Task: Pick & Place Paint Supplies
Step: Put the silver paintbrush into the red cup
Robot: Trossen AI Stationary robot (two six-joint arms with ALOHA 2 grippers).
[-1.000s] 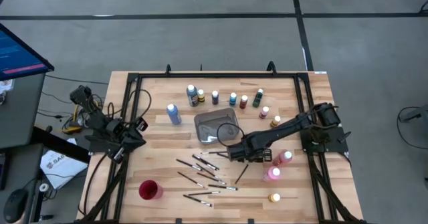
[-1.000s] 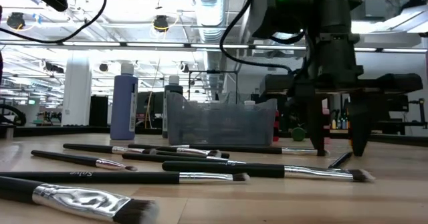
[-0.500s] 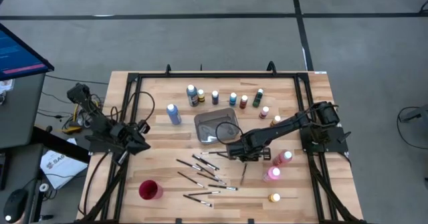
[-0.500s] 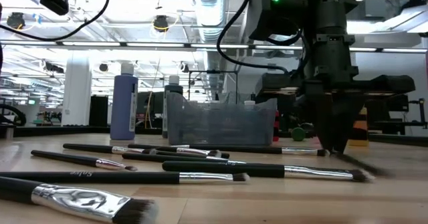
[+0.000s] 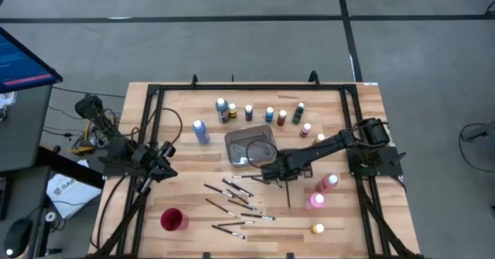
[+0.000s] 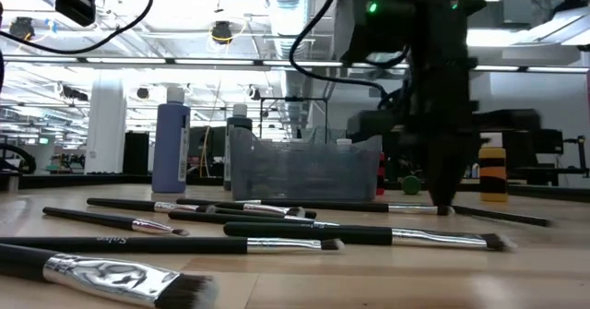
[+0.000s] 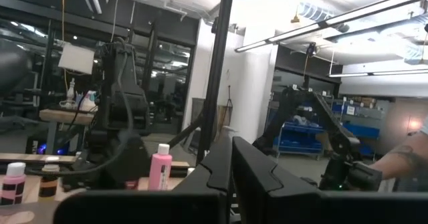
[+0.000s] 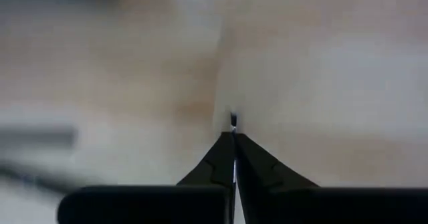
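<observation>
- Dark and thin, 1 paintbrush (image 5: 287, 193) lies on the wooden table (image 5: 348, 236) right of centre, its near end caught at the tip of the right gripper (image 5: 277, 172) and its length running toward the table's front edge.
- In the low view the same paintbrush (image 6: 502, 217) stretches away from the gripper's tip, low over the wood; whether its far end touches the surface cannot be told.
- The right gripper (image 6: 441, 201) points down at the table with its jaws pinched together on that brush end; the right wrist view shows a small dark bit right at the closed fingertips (image 8: 227, 154).
- Several loose paintbrushes (image 5: 232, 201) lie scattered just to the left, toward the front of the table.
- 2 pink bottles (image 5: 329, 182) stand near the brush on its right, and a yellow bottle (image 5: 317, 229) stands near the front edge.
- A grey plastic tray (image 5: 232, 147) sits just behind the right gripper.
- A row of small bottles (image 5: 269, 114) lines the back of the table, with a taller blue bottle (image 5: 200, 131) left of the tray.
- A red cup (image 5: 172, 219) stands at the front left.
- The left gripper (image 5: 165, 169) hangs over the table's left edge, jaws pressed together and holding nothing.
</observation>
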